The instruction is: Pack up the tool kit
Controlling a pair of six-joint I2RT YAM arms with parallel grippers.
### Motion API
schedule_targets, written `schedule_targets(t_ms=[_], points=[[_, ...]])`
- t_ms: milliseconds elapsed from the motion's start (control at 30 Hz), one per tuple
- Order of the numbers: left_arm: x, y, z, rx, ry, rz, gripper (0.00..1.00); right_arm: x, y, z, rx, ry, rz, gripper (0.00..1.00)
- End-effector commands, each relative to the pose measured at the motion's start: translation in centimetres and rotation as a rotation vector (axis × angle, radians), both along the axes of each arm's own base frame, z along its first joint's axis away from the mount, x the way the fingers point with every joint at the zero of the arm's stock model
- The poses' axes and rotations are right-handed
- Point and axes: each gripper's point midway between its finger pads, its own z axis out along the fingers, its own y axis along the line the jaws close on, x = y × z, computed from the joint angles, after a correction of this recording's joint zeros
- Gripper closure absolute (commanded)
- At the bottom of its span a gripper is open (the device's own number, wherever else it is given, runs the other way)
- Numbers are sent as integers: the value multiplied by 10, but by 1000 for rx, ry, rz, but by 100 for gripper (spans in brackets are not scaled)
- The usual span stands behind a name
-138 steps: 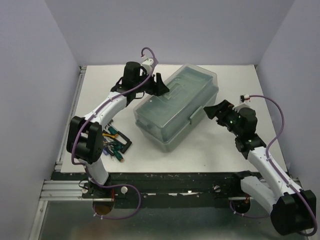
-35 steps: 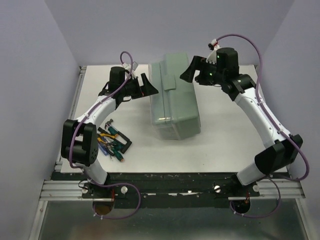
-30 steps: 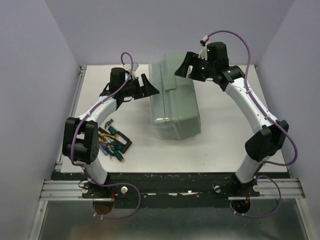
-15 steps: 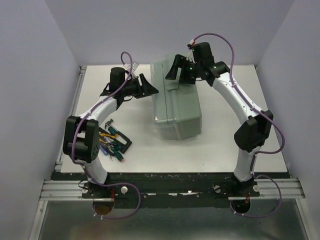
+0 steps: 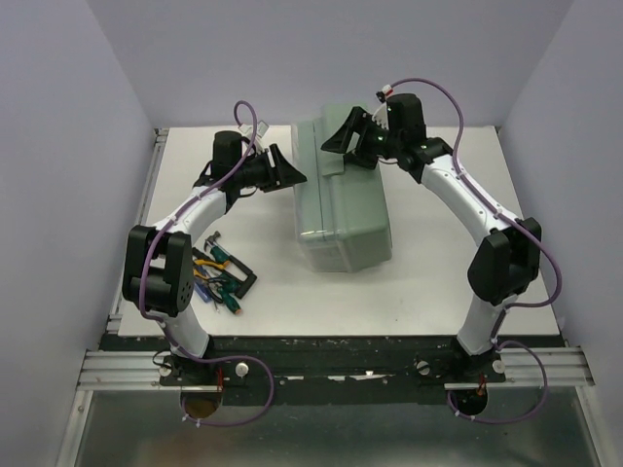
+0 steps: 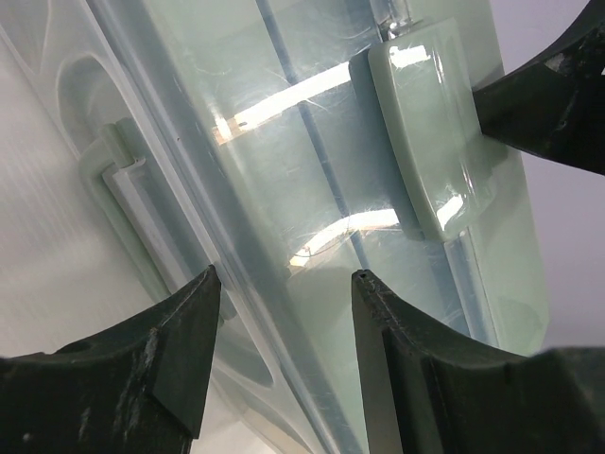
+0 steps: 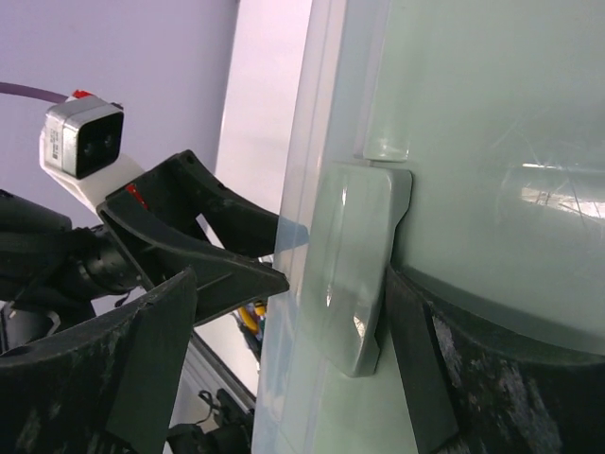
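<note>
The sage-green toolbox (image 5: 341, 214) lies shut in the middle of the table, its latch (image 5: 332, 161) facing up. My left gripper (image 5: 289, 173) reaches in from the left. Its jaws stand apart astride the lid's long edge (image 6: 274, 236), and I cannot make out whether they press on it. My right gripper (image 5: 343, 144) hangs open over the far end of the box, one finger on each side of the latch (image 7: 364, 265). Its right finger (image 7: 416, 369) sits close against the latch's side. The loose hand tools (image 5: 222, 277) lie by the left arm's base.
Purple walls close in the table on the left, back and right. A metal rail (image 5: 146, 224) runs along the table's left edge. Both arms meet over the far end of the toolbox, and the left gripper's fingers (image 7: 203, 255) show close by in the right wrist view.
The toolbox has been turned latch side up and squared to the table. My right arm swung left until its jaws straddle the latch. My left jaws narrowed around the lid's edge.
</note>
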Motion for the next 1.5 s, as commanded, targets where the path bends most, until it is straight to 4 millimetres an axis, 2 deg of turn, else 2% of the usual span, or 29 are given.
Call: schedule_targets(t_ms=[0, 333, 600, 767, 900, 1000, 1100, 1200, 1333, 1467], points=[[-12, -22, -33, 64, 32, -76, 50, -45, 34, -63, 71, 281, 128, 13], [-12, -21, -31, 76, 27, -65, 51, -53, 35, -59, 217, 296, 68, 13], [-14, -17, -38, 108, 63, -46, 51, -52, 21, -63, 188, 266, -27, 13], [-9, -8, -32, 158, 31, -17, 50, -48, -5, -64, 99, 186, -144, 12], [-5, 2, -18, 164, -16, 9, 46, -45, -34, -45, -42, 72, -216, 9], [-4, 8, -5, 165, -60, 20, 39, -44, -58, -23, -143, -35, -263, 8], [-5, 13, 9, 169, -108, 35, 26, -49, -75, 0, -213, -154, -260, 6], [-5, 17, 17, 168, -130, 53, 18, -53, -97, 12, -297, -219, -297, 2], [-5, 21, 27, 145, -132, 75, 11, -59, -112, 6, -350, -182, -265, 2], [-8, 21, 30, 111, -126, 91, 8, -63, -111, -13, -312, -115, -208, 3]])
